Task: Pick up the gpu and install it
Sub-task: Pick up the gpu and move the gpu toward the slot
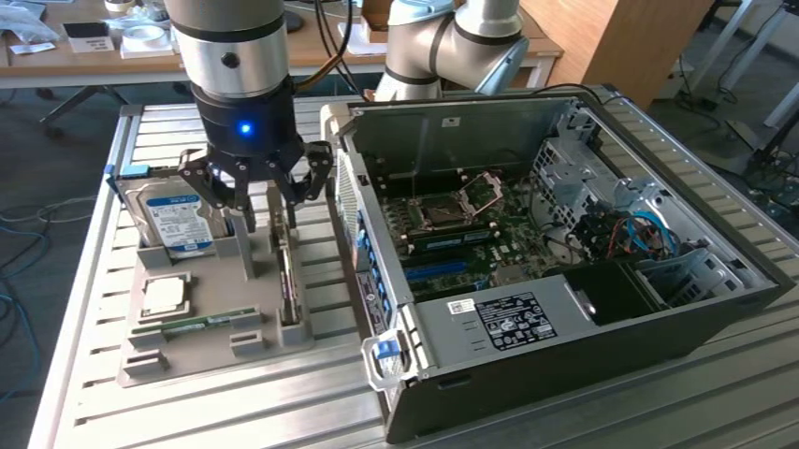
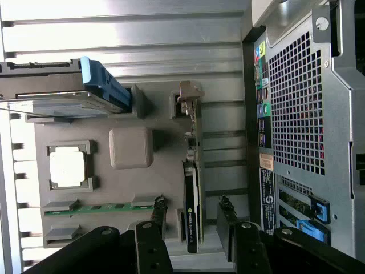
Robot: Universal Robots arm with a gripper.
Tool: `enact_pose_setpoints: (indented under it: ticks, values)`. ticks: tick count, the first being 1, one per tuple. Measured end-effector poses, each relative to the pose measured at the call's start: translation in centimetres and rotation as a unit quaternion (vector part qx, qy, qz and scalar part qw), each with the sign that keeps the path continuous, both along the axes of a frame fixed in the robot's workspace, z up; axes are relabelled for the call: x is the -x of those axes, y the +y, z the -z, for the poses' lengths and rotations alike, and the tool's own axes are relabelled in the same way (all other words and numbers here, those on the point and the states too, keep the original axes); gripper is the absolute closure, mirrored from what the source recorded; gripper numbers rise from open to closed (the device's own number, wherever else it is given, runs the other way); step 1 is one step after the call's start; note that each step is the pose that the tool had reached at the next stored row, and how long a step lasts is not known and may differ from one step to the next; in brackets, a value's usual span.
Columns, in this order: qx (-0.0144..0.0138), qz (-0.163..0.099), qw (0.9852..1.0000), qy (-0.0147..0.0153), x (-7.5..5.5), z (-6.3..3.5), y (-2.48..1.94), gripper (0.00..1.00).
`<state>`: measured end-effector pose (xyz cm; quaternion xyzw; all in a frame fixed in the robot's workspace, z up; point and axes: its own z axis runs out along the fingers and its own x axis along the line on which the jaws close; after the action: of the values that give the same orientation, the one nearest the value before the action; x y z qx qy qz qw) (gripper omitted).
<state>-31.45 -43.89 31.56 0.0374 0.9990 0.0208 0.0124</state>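
One end effector (jaws apart) hangs over one gpu.

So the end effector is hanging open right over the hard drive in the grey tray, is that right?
No. The end effector is open over the gpu, the black card standing on edge in the grey tray, not over the hard drive. The wrist view shows its fingers either side of that card.
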Motion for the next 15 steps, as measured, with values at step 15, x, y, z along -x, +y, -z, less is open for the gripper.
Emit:
enact_pose_setpoints:
  ticks: [15]
  values:
    - [0.0,0.0,1.0,-0.0001,0.0,0.25,0.0,0.51]
